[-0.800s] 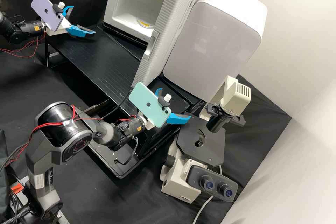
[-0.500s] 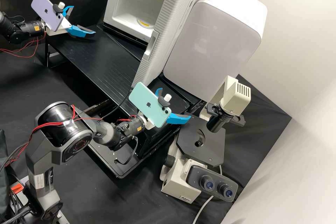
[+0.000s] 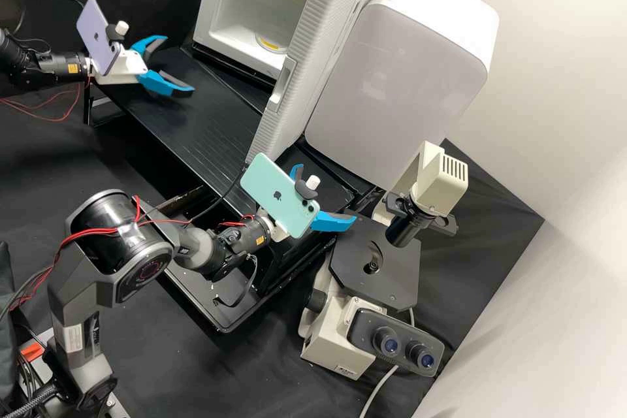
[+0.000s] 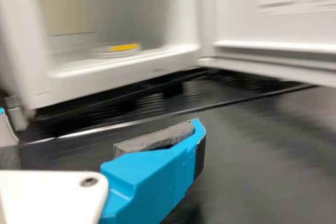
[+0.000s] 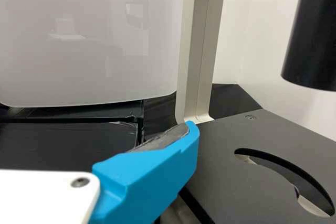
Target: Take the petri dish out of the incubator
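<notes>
On the floor inside the white incubator [image 3: 225,29] lies the petri dish [image 3: 270,44]. It is round and has yellow in it. The incubator door [image 3: 313,52] stands wide open.

The left gripper [image 3: 177,65] hangs over the far end of the black bench [image 3: 196,124]. It is in front of the incubator and well apart from the dish. Its two blue fingers [image 3: 163,81] are spread apart and hold nothing. In the left wrist view the dish [image 4: 116,50] looks blurry on the incubator floor.

The right gripper [image 3: 333,212] is beside the microscope [image 3: 366,313], just over the edge of its black stage [image 5: 247,150]. Its fingers are apart too. The grey pad [image 5: 163,137] on one finger is bare.
</notes>
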